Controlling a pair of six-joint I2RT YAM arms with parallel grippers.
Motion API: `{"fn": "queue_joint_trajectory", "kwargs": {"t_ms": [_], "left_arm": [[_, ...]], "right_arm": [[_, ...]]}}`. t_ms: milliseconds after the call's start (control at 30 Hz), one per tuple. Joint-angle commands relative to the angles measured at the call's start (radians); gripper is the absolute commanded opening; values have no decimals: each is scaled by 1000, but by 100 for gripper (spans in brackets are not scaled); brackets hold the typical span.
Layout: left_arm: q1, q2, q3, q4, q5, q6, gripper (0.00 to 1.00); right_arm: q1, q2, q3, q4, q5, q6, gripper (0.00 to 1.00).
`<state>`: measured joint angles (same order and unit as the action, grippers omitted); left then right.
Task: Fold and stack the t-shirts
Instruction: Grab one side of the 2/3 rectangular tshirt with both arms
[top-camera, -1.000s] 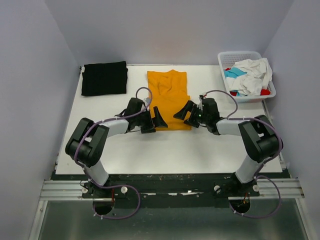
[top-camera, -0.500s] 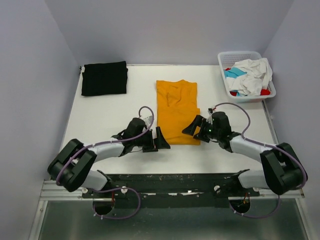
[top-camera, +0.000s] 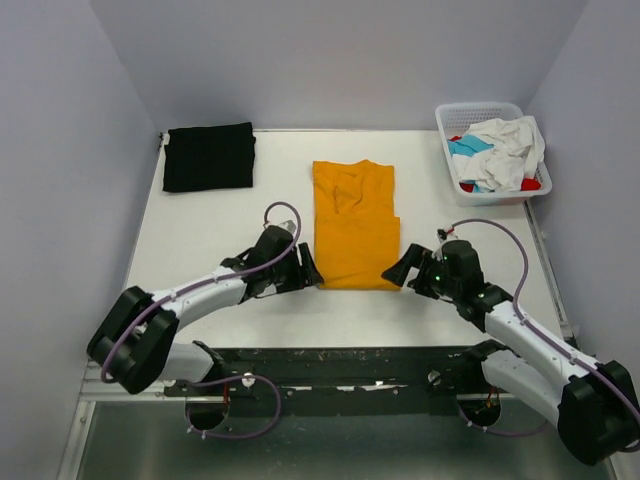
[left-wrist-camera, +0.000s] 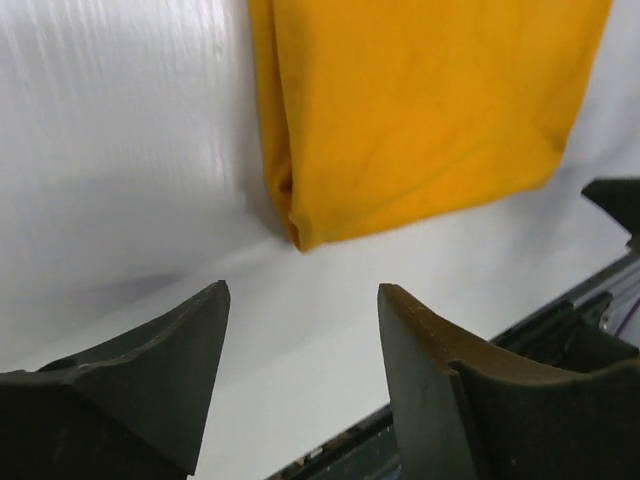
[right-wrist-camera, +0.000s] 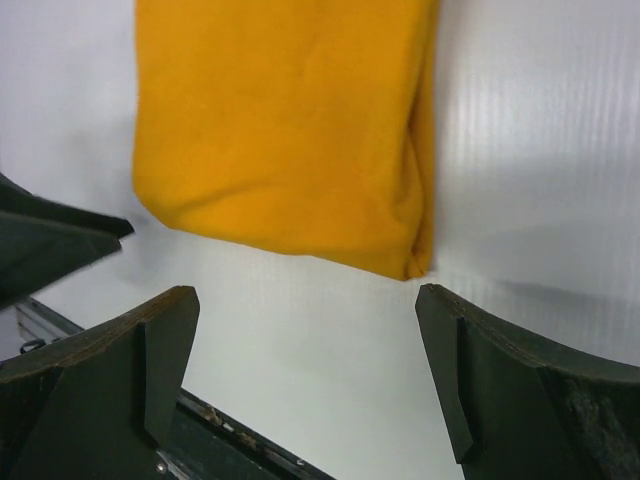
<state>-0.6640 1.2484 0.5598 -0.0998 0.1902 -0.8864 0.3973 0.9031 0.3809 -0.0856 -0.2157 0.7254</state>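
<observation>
Pale grey walls (top-camera: 350, 60) close in a white worktop (top-camera: 200, 210) on three sides, and the two arms reach onto it from its near edge. Both stretch low and forward, the left arm (top-camera: 200, 295) angling in from the near-left corner and the right arm (top-camera: 530, 335) from the near-right corner.

Between them lies the mustard-orange t-shirt (top-camera: 355, 225), folded lengthwise into a long strip. It sits about midway between the left and right edges, its collar end toward the far edge and its hem toward the near edge. The cloth lies flat apart from some rumpling near the collar.

The black t-shirt (top-camera: 209, 157) rests folded into a neat rectangle at the far-left corner, well apart from the orange one. A white lattice basket (top-camera: 447, 130) stands at the far-right corner, holding a loose heap — a white t-shirt (top-camera: 510, 140) on top, teal cloth (top-camera: 465, 148) at its left side and a bit of red cloth (top-camera: 530, 184) at its near side.

The left gripper (top-camera: 305, 270) sits low over the worktop just beside the near-left corner of the orange hem. Its jaws stand partly apart with only bare worktop between them, gripping nothing. The right gripper (top-camera: 402, 272) sits just beside the near-right corner of the hem, its jaws spread wide and likewise empty — in both wrist views the folded corner lies just ahead of the fingertips, not between them.
</observation>
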Motion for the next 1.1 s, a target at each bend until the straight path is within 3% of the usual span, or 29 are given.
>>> {"fn": "queue_joint_trajectory", "kwargs": {"t_ms": [0,100,233,633,733,833,900,967,1067], "left_arm": [[52,182,121,9,-8,40,54],[53,283,177,-1,27,48,39],[52,343,167,35,88,37,31],[20,327,124,-62,-15,13,29],[10,331,131,-62,-15,13,20],[-8,349,142,-57,-10,12,0],[-9,362,153,-54,8,10,0],[-13,362,158,-54,31,10,0],[-27,314,144,-59,34,12,0]], "right_arm": [[1,12,-41,-69,50,13,100],[2,50,-55,-37,49,45,100],[1,98,-56,-10,36,54,100],[2,194,-51,23,65,29,98],[1,221,-52,38,76,30,88],[1,239,-62,55,103,31,74],[1,253,-59,57,107,32,55],[1,262,-59,63,86,27,28],[2,252,-54,52,20,0,5]]}}
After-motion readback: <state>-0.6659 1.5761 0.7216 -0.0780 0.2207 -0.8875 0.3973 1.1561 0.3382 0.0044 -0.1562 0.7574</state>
